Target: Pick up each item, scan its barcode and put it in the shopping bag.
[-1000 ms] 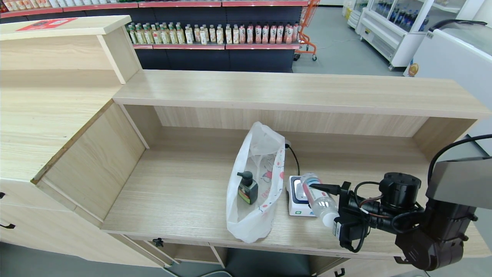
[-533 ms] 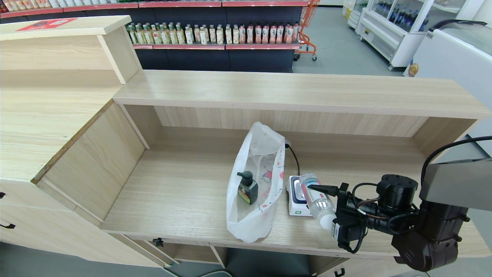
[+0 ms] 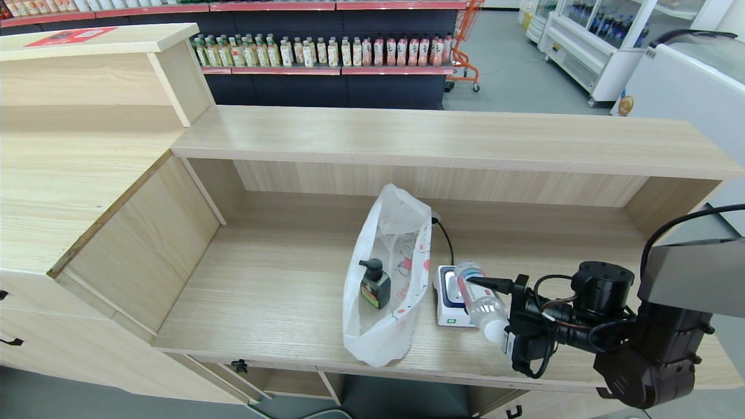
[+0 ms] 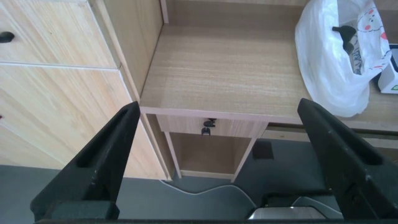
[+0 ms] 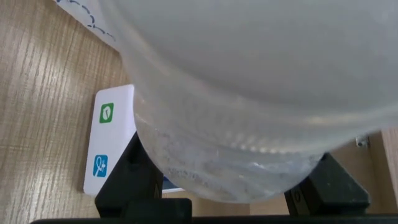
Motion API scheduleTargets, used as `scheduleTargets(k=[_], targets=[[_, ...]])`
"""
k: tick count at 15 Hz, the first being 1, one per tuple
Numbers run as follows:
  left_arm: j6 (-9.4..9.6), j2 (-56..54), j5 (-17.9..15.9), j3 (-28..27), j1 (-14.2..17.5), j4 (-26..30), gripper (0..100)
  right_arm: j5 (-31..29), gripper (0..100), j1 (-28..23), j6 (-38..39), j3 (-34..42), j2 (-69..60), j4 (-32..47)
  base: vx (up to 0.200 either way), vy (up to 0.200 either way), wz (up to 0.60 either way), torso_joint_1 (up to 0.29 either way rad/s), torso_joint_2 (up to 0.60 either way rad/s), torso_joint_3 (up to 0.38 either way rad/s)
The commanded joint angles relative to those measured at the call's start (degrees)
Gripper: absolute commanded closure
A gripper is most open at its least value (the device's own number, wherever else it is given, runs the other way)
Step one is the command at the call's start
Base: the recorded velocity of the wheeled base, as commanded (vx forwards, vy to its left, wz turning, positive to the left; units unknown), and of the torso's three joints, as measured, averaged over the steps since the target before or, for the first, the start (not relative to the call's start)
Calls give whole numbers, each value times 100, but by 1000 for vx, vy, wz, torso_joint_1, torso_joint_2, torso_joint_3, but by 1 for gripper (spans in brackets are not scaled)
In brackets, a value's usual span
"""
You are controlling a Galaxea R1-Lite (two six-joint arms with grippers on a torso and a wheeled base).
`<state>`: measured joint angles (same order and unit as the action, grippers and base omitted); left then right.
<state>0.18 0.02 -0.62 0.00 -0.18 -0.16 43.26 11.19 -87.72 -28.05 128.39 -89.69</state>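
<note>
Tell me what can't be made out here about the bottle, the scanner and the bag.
1. Barcode on the water bottle: too small to see in the head view; the right wrist view is so close that it gives blurred clear plastic, no label.
2. Window of the scanner: the bottle lies over it in the head view; the right wrist view cuts it to one corner.
3. Inside of the shopping bag: past the pump bottle, its folds hide the rest.

Light wood counter (image 3: 273, 291), recessed under raised ledge (image 3: 442, 137). White plastic bag (image 3: 372, 340) lies open near middle, mouth facing up. White scanner (image 3: 449, 314) flat just right of bag. Black cable (image 3: 447, 238) runs from scanner toward back wall.
</note>
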Motion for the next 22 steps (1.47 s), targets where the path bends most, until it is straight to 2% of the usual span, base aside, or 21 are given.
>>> scheduleTargets(k=[1,4,6,8,10,12,14,16,22], targets=[[8,6,1,0,1,-2,0,-530,100,199,599,265,-781,-31,0,0,0,0,0,0],[-1,-2,1,0,1,-2,0,-2032,100,762,2137,643,-1844,4,0,0,0,0,0,0],[-1,-2,1,0,1,-2,0,-2630,100,876,3156,124,-2530,927,0,0,0,0,0,0],[-1,6,1,0,1,-2,0,-2700,100,876,4053,-728,-2864,1990,0,0,0,0,0,0],[-1,-2,1,0,1,-2,0,-2771,100,753,5564,-1915,-2740,2772,0,0,0,0,0,0],[-1,6,1,0,1,-2,0,-2762,100,604,6540,-2310,-2450,2939,0,0,0,0,0,0],[-1,-2,1,0,1,-2,0,-2753,100,577,7436,-2284,-2160,2887,0,0,0,0,0,0],[-1,-2,1,0,1,-2,0,-2744,100,612,7841,-2240,-1949,2878,0,0,0,0,0,0],[-9,-2,1,0,1,-2,0,-2621,100,814,7955,-2301,-1519,2614,0,33,0,0,0,2]])
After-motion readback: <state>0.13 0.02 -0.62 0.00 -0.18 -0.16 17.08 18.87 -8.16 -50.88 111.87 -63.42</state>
